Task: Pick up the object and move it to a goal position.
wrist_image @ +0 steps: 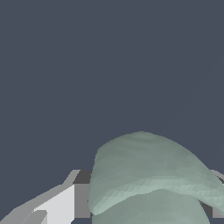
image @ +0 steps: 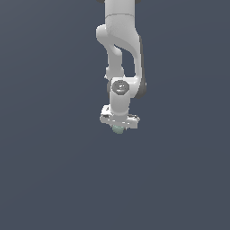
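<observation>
The object point(image: 118, 129) is a small pale grey-green lumpy chunk. In the exterior view it peeks out just below the white gripper point(image: 119, 127), near the middle of the picture. In the wrist view the object point(wrist_image: 148, 179) fills much of the picture, sitting between the gripper's fingers point(wrist_image: 65, 203), one finger on each side of it. The jaws stand close against the chunk and appear shut on it. The fingertips themselves are hidden behind the hand in the exterior view.
The white arm point(image: 121, 54) reaches in from the top of the exterior view. Around it is a plain dark grey-blue surface point(image: 45, 179) with no other objects in sight.
</observation>
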You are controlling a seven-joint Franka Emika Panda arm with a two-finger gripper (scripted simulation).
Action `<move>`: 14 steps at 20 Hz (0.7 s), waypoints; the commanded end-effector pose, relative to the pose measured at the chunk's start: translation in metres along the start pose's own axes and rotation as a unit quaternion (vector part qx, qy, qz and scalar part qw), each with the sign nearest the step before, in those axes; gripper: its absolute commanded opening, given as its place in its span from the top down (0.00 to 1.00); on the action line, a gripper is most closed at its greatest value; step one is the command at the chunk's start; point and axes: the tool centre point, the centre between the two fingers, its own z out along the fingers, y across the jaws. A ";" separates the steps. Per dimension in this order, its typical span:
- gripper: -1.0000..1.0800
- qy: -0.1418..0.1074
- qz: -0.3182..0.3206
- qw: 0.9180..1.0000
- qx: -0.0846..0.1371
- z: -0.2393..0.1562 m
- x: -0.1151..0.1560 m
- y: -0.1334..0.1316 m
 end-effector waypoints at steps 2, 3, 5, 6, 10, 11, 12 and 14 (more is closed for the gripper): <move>1.00 0.000 0.000 1.000 0.000 -0.001 0.000 0.001; 1.00 0.000 0.000 1.000 0.000 -0.002 0.000 0.001; 1.00 0.000 0.000 1.000 0.000 -0.006 0.001 0.003; 1.00 0.000 0.000 1.000 0.000 -0.009 0.001 0.005; 1.00 0.000 0.000 1.000 0.000 -0.026 0.002 0.014; 1.00 0.000 0.000 1.000 0.000 -0.031 0.003 0.017; 1.00 0.000 0.000 1.000 0.000 -0.037 0.004 0.021; 1.00 0.000 0.000 1.000 0.000 -0.051 0.005 0.029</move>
